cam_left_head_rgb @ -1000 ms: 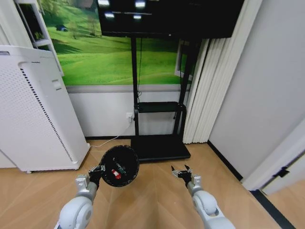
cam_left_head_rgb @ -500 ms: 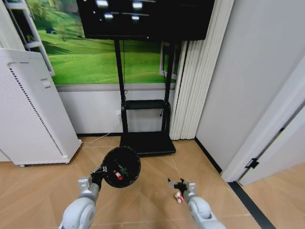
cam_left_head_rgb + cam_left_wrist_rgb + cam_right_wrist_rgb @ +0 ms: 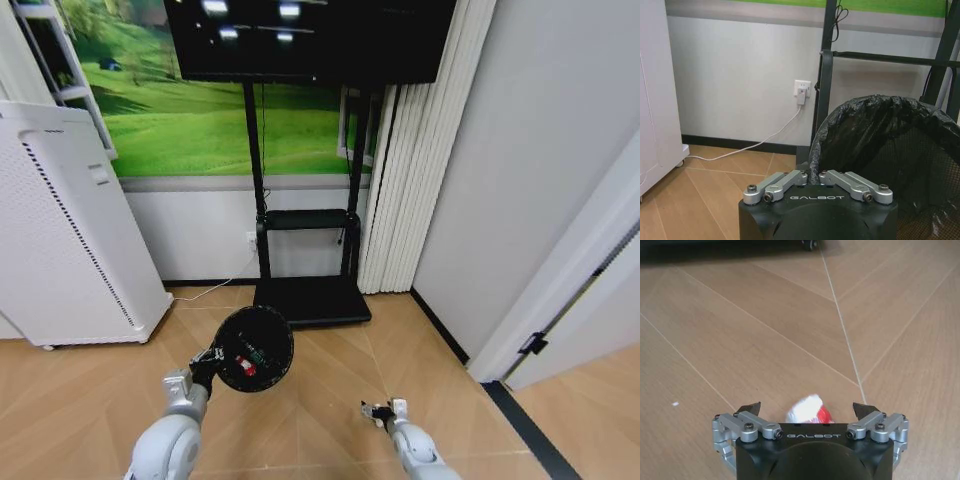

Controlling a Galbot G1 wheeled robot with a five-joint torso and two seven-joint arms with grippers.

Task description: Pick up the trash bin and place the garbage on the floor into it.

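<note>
My left gripper [image 3: 207, 357] is shut on the near rim of the trash bin [image 3: 262, 338], a small round black bin held above the floor [image 3: 320, 400]. The left wrist view shows that gripper [image 3: 812, 175] pinching the glossy black bag [image 3: 880, 125] at the rim. Inside the bin lie a red wrapper [image 3: 243, 367] and a green-labelled bottle [image 3: 258, 355]. My right gripper [image 3: 379, 410] is low over the floor. In the right wrist view it [image 3: 806, 409] stands open astride a white-and-red piece of garbage [image 3: 809, 407] lying on the wood [image 3: 790, 340].
A tall white perforated appliance [image 3: 70, 230] stands at the left. The black TV stand's base [image 3: 310, 300] lies just behind the bin. A wall socket with a cable [image 3: 801, 92] sits on the wall. A dark floor strip [image 3: 520, 420] and door frame are at the right.
The camera has turned, shifting the whole view. My right gripper has dropped lower, down over the white-and-red piece. The left gripper keeps its hold on the bin.
</note>
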